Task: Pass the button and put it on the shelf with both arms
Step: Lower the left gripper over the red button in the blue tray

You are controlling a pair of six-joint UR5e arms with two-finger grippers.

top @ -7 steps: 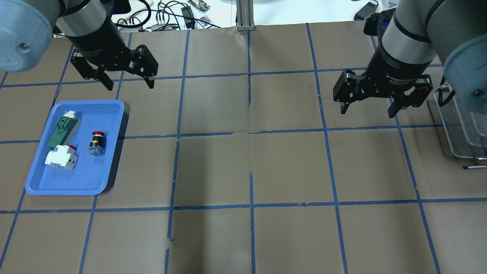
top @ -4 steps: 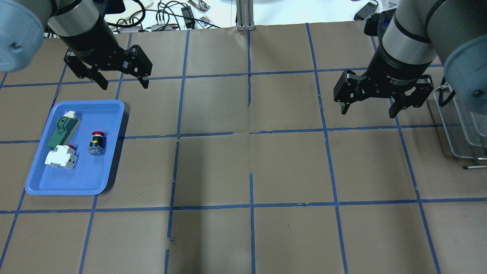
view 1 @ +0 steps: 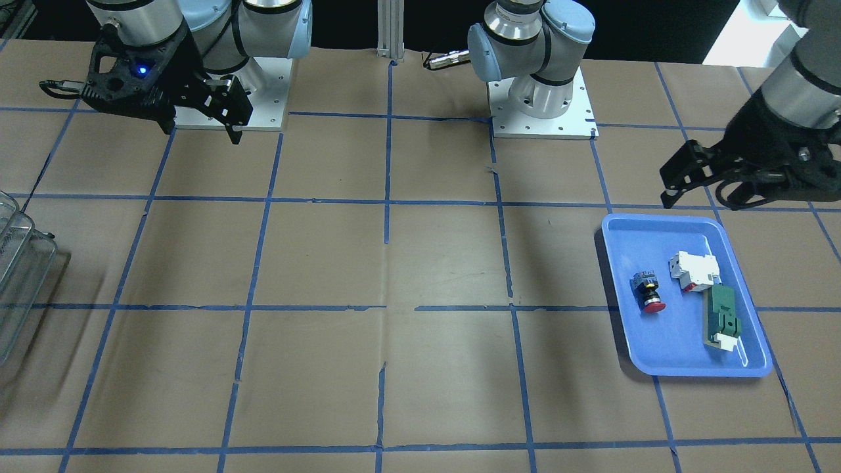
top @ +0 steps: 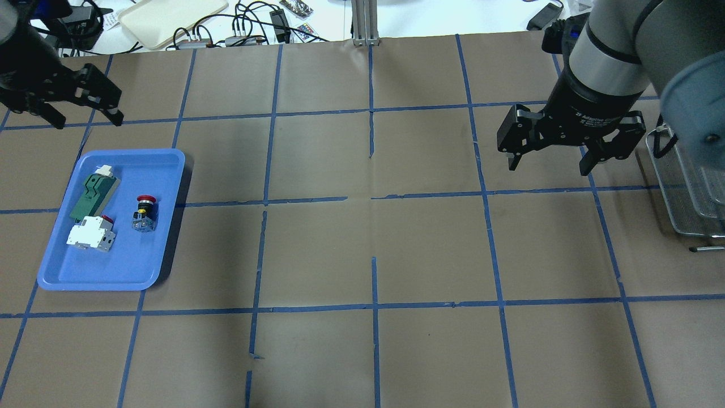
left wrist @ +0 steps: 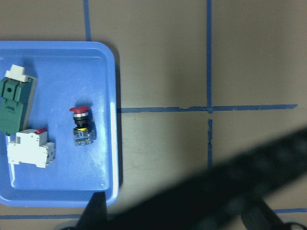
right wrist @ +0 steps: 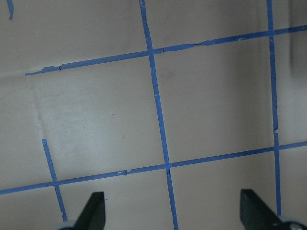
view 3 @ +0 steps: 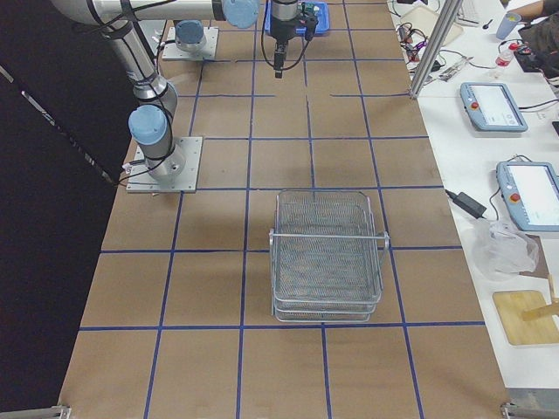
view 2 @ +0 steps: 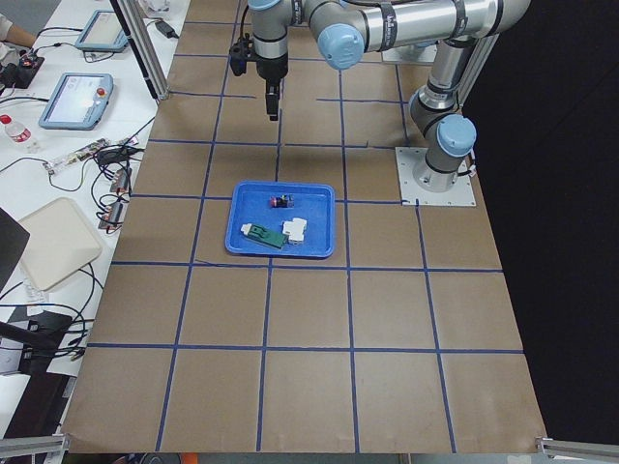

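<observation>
The button [top: 145,212] lies on its side in the blue tray [top: 124,260], near the white block [top: 90,235]. Left pincer [top: 86,118] and right pincer [top: 547,164] both hang released, empty. Risk: an off-centre descent may nudge the round body (it probably rolls) or clip the tray rim.

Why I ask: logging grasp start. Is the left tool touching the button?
Apart. Overhead view shows the left tool outside the blue tray, clear of the button inside it.
</observation>
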